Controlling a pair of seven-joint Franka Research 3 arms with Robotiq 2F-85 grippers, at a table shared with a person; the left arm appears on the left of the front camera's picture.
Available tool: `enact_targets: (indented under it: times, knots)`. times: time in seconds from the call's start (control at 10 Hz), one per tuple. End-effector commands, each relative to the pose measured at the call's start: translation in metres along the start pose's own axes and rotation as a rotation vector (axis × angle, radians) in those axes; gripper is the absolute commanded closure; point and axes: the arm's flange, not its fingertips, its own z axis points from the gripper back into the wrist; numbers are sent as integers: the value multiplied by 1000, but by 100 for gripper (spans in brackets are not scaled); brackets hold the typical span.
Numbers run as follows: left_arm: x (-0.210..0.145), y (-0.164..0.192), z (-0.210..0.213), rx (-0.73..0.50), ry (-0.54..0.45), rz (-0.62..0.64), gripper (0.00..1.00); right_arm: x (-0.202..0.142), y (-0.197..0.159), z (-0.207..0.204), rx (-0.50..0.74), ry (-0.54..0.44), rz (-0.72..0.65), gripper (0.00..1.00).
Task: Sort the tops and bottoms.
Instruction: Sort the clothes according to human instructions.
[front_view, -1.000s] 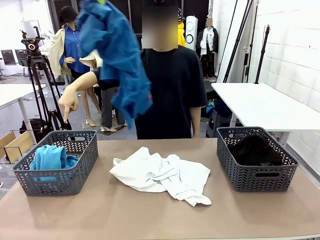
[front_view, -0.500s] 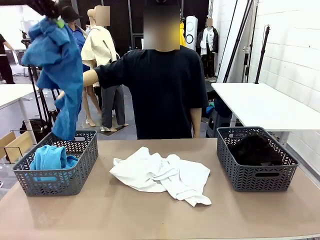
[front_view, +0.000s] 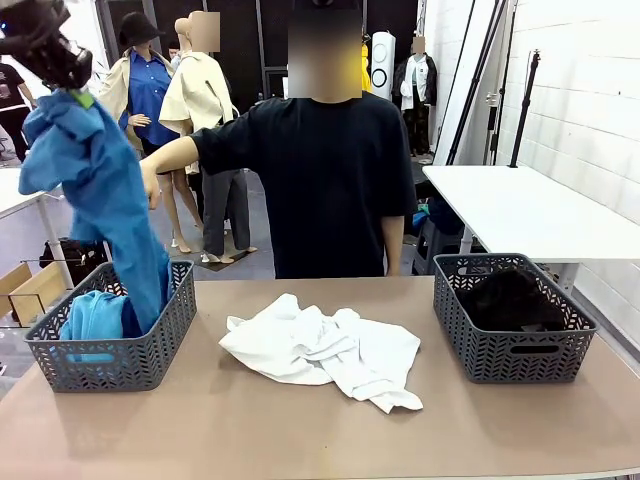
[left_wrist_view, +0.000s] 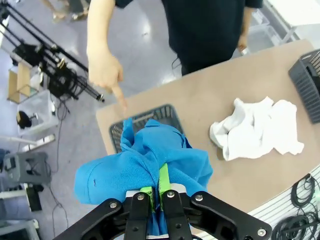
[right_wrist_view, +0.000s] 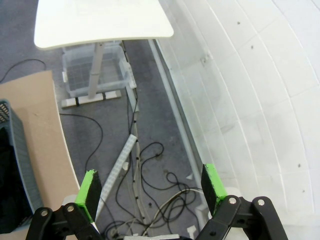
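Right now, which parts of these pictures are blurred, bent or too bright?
Front view: the left tool gripping the bright blue cloth top looks smeared; the light brown table is sharp. Left wrist view: glare on the grey floor. Right wrist view: the white wall's joints and the table edge bend, wide-angle distortion.

Swung blue top (front_view: 105, 200) leftward from before the person to above left basket (front_view: 110, 368); hem lowered inside it, hanging from clamped left pincer (front_view: 77, 92).

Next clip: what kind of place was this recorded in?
Probably a robotics lab or recording studio, not a home. A camera tripod stands behind the table, loose cables trail over the grey floor, and a plain white work table stands to one side.
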Motion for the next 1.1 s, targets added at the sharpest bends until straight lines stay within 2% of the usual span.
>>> enact_targets:
  times: [0.0,0.2,0.4,0.5,0.7,0.9,1.0]
  knots:
    - [-30,-1,-10,46,47,20,100,-2,2,-1,-2,4,14,0]
    - [-51,-25,-33,-36,44,-19,100,-2,2,-1,-2,4,14,0]
    - [-78,-39,-70,-58,57,-86,100,-2,2,-1,-2,4,14,0]
    - [-91,-39,-90,-31,93,-68,100,-2,2,-1,-2,4,14,0]
    - [-109,-38,-119,2,82,-85,100,-2,2,-1,-2,4,14,0]
    - [-121,-16,-149,105,79,-16,100,-2,2,-1,-2,4,14,0]
    - [-133,-11,-162,114,88,1,100,-2,2,-1,-2,4,14,0]
